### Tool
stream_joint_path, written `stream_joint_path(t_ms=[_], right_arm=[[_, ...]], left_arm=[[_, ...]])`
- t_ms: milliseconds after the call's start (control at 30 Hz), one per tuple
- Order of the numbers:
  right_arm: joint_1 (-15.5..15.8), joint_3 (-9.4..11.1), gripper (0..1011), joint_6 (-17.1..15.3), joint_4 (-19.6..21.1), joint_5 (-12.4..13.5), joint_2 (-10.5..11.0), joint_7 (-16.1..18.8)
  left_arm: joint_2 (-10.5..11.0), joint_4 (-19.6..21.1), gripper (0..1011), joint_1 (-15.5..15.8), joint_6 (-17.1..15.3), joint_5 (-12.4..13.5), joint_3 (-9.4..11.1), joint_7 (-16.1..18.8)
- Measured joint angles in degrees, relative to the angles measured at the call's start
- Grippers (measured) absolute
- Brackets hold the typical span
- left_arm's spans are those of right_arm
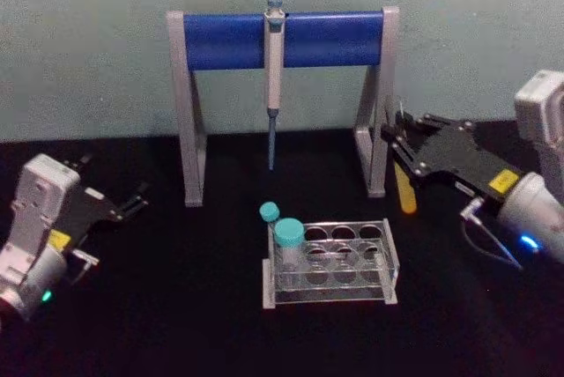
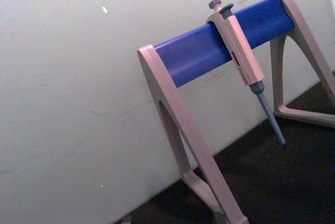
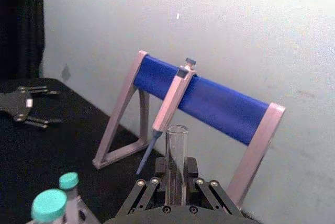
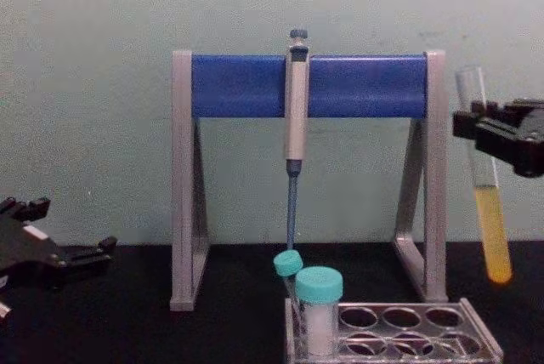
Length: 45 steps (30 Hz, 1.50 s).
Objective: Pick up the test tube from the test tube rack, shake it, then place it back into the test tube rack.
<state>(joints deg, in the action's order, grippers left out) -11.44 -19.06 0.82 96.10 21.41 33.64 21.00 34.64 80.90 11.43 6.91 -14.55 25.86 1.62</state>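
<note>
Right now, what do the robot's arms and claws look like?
Both arms end in rounded pale grey wrist housings carrying black, angular grippers with thin linked fingers. The left gripper has a yellow label and a small green light on its housing. The right gripper also wears a yellow label, plus a blue light and a thin pale cable looping beneath it.
</note>
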Motion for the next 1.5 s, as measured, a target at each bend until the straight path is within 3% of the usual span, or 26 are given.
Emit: stream_joint_path(t_ms=[200,300,467,600,733,833,1067,1267,1367,1500], right_arm=[[-2.4,-0.65,223,2.35,-3.51,-0.7,-3.18,1.22],[-3.8,-0.73,223,3.32,-5.72,0.83,-4.89,3.57],[-5.3,-0.51,223,4.08,-8.55,5.41,-6.92,8.69],[-5.61,-0.44,223,4.04,-9.63,9.52,-7.32,12.36],[-5.38,-0.49,223,2.97,-9.52,13.53,-6.49,15.54],[-4.89,-0.48,223,2.24,-8.86,15.06,-5.66,16.67],[-2.49,-0.03,223,-0.79,-5.51,18.59,-1.49,18.27],[-0.63,0.59,223,-2.63,-2.75,18.74,1.7,15.95],[-0.04,0.74,223,-2.48,-1.48,16.53,3.09,12.56],[-0.35,0.43,223,-1.86,-1.36,13.89,3.36,10.06]], left_arm=[[0.0,0.0,1001,0.0,0.0,0.0,0.0,0.0],[0.0,0.0,1001,0.0,0.0,0.0,0.0,0.0],[0.0,0.0,1001,0.0,0.0,0.0,0.0,0.0],[0.0,0.0,1001,0.0,0.0,0.0,0.0,0.0],[0.0,0.0,1001,0.0,0.0,0.0,0.0,0.0],[0.0,0.0,1001,0.0,0.0,0.0,0.0,0.0],[0.0,0.0,1001,0.0,0.0,0.0,0.0,0.0],[0.0,0.0,1001,0.0,0.0,0.0,0.0,0.0],[0.0,0.0,1001,0.0,0.0,0.0,0.0,0.0],[0.0,0.0,1001,0.0,0.0,0.0,0.0,0.0]])
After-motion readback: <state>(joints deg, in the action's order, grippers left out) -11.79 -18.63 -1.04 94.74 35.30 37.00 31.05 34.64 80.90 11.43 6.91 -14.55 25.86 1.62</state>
